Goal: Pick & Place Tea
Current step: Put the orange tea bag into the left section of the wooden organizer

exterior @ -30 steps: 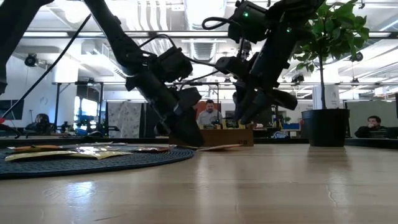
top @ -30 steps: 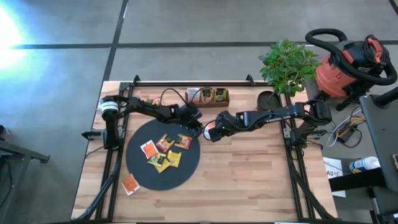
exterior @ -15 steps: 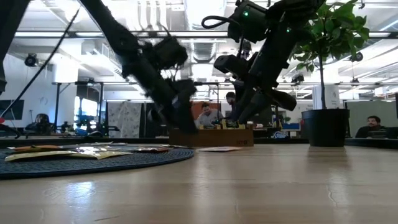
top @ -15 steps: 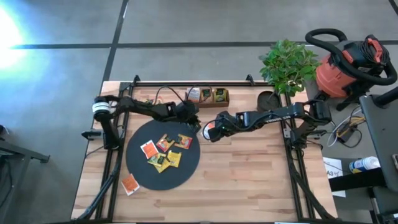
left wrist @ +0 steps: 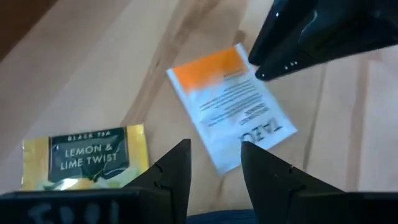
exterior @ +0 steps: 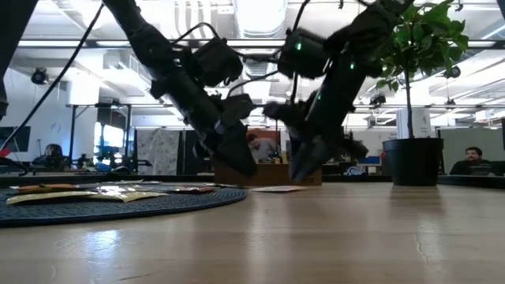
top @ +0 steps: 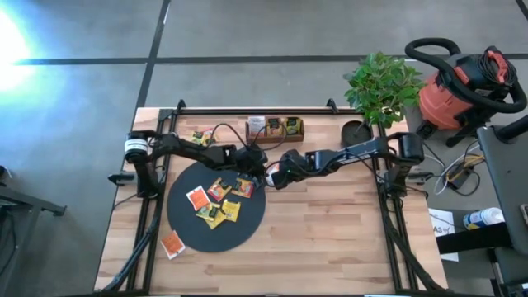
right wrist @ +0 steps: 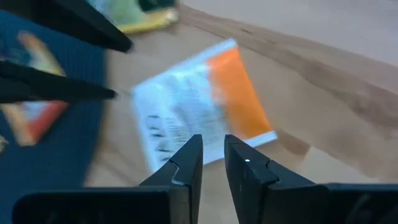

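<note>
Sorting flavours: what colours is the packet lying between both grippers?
White with an orange band; clearest in the left wrist view.

Harsh white glare burns the grey floor (top: 16,41) by the table; bright ceiling strip lights (exterior: 260,12) silhouette both arms, and the wrist views are motion-smeared.
</note>
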{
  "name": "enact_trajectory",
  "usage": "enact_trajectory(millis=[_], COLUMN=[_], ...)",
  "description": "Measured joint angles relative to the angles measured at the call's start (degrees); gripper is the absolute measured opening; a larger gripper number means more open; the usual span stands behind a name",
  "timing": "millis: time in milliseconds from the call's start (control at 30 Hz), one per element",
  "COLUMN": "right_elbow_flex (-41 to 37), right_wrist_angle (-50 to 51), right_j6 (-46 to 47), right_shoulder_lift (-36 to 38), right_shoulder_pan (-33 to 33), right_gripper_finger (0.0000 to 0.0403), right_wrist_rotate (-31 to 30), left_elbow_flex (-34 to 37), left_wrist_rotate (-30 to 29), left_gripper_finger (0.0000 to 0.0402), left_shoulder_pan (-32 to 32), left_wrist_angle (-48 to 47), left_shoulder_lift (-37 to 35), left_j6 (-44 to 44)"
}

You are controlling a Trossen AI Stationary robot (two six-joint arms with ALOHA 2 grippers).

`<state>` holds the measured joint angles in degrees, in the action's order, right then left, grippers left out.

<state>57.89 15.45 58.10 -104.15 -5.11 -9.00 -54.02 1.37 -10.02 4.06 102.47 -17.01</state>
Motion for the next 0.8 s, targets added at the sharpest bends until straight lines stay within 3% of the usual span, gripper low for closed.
enact_trajectory(millis=[333, 567, 800], right_elbow_flex=[0.1, 0.0, 0.0], right_wrist_angle=[-1.5, -1.5, -2.2], right_j6=[-0.3, -0.3, -0.2], right_shoulder_lift=[-2.6, -2.5, -2.5], right_shoulder_pan=[-1.4, -1.5, -1.5], right_gripper_finger=[0.0058, 0.0059, 0.0058], right_wrist_rotate=[2.6, 3.3, 3.6], left_elbow_flex=[0.0, 0.0, 0.0], left_wrist_rotate=[0.9, -2.4, 5.9], left_gripper_finger=[0.0135, 0.0135, 0.0135], left_shoulder_pan=[0.4, -0.5, -1.8], left_wrist_angle=[-2.1, -1.6, 1.1], left_shoulder_lift=[1.1, 1.1, 3.1], left_j6=[0.0, -2.6, -6.7])
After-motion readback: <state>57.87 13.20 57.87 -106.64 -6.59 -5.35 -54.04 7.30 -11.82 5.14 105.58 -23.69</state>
